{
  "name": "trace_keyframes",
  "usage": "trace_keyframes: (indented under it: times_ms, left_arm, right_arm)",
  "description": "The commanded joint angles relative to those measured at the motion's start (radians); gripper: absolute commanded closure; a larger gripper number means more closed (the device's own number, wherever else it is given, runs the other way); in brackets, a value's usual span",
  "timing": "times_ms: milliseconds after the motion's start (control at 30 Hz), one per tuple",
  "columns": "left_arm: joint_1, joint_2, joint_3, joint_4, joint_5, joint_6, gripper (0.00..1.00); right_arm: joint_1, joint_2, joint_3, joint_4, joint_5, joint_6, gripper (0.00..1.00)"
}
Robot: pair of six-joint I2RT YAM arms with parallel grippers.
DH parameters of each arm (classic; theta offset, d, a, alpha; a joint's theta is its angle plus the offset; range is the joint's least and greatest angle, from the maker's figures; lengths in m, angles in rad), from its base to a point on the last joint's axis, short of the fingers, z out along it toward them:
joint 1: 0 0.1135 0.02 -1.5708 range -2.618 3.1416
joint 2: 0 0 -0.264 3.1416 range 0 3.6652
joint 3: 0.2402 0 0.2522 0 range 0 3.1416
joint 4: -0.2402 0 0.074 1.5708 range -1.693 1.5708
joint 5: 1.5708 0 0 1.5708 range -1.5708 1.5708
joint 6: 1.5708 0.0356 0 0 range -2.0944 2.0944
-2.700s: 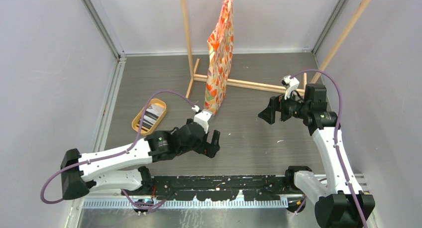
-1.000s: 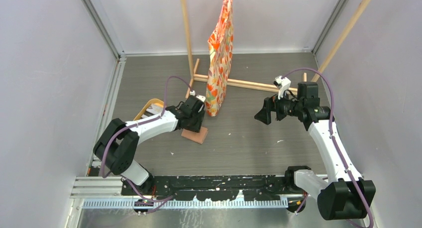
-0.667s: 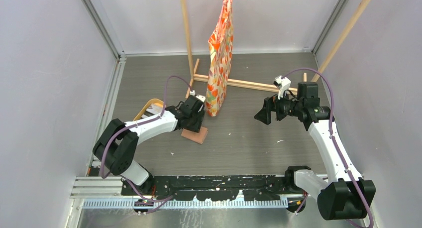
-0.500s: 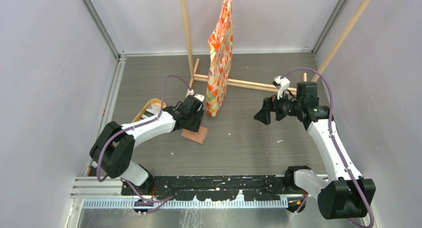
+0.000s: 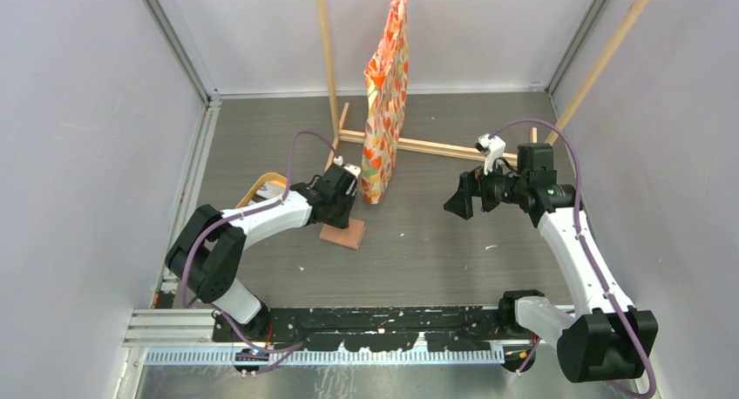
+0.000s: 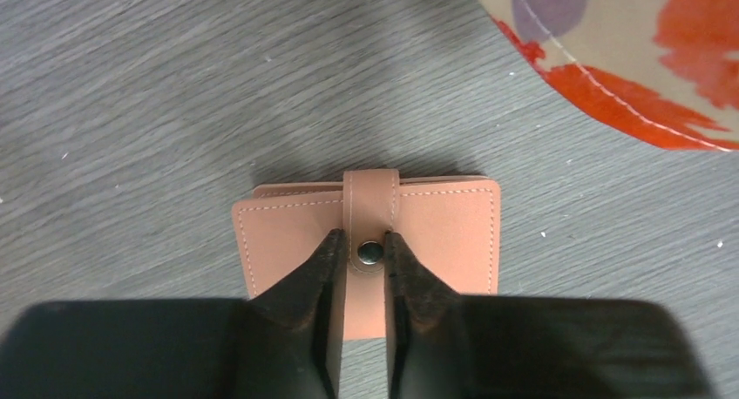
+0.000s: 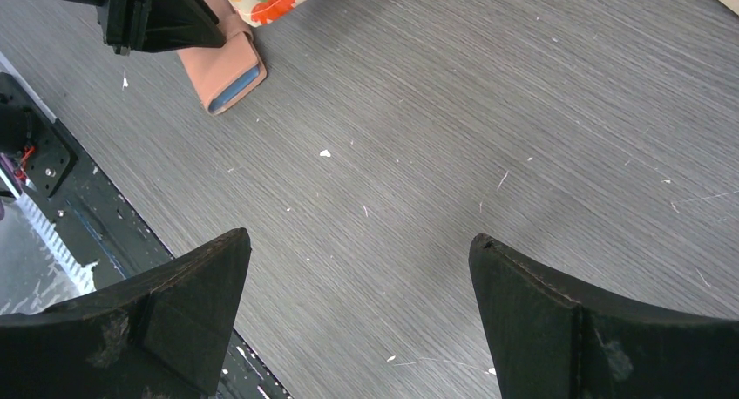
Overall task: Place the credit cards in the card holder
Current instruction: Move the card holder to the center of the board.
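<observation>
The card holder (image 6: 436, 233) lies closed and flat on the grey table, a salmon-brown wallet with its snap tab on top. My left gripper (image 6: 363, 240) is pressed down on it, and the jaws have closed to a narrow gap with each tip against one edge of the snap tab (image 6: 370, 199). From above, the card holder (image 5: 346, 236) sits just below the left gripper (image 5: 341, 218). The credit cards (image 5: 277, 187) show only as a pale bit in the tray behind the left arm. My right gripper (image 5: 455, 203) hovers wide open and empty; in its own view the right gripper (image 7: 357, 240) looks toward the card holder (image 7: 228, 68).
An oval yellow-rimmed tray (image 5: 258, 187) sits left of the card holder, mostly covered by the left arm. An orange floral bag (image 5: 386, 94) hangs from a wooden rack (image 5: 418, 144) just behind the card holder. Walls close in both sides.
The left gripper's jaws have narrowed around the snap tab while staying on the card holder. The right arm has drifted slightly left, still open.
</observation>
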Motion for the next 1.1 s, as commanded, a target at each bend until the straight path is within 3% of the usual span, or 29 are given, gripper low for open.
trace_keyframes:
  times_ms: [0, 100, 333, 533, 700, 833, 900, 1067]
  left_arm:
    - [0.005, 0.056, -0.02, -0.002, 0.075, 0.001, 0.9]
    - [0.005, 0.038, -0.026, 0.002, 0.12, -0.01, 0.99]
    - [0.002, -0.102, -0.073, 0.095, 0.322, -0.145, 1.0]
    - [-0.039, -0.154, -0.135, 0.233, 0.481, -0.301, 1.0]
    - [-0.081, -0.11, -0.159, 0.371, 0.52, -0.437, 0.99]
    - [-0.095, -0.056, -0.161, 0.492, 0.555, -0.535, 0.84]
    - [-0.095, -0.034, -0.157, 0.528, 0.569, -0.561, 0.73]
    - [-0.095, -0.025, -0.165, 0.569, 0.577, -0.588, 0.59]
  right_arm:
    - [0.006, -0.007, 0.036, 0.002, 0.0, -0.017, 0.0]
    - [0.008, -0.007, 0.036, 0.0, 0.0, -0.018, 0.0]
    - [0.02, -0.004, 0.039, -0.029, -0.041, -0.049, 0.0]
    - [0.153, 0.003, 0.027, -0.21, -0.186, -0.379, 0.0]
    - [0.261, -0.01, -0.051, -0.189, -0.173, -0.508, 0.0]
    - [0.32, 0.029, -0.067, -0.117, -0.136, -0.455, 0.0]
    - [0.349, 0.049, -0.08, -0.046, -0.114, -0.37, 0.0]
    - [0.364, 0.156, -0.062, 0.084, -0.149, -0.138, 0.0]
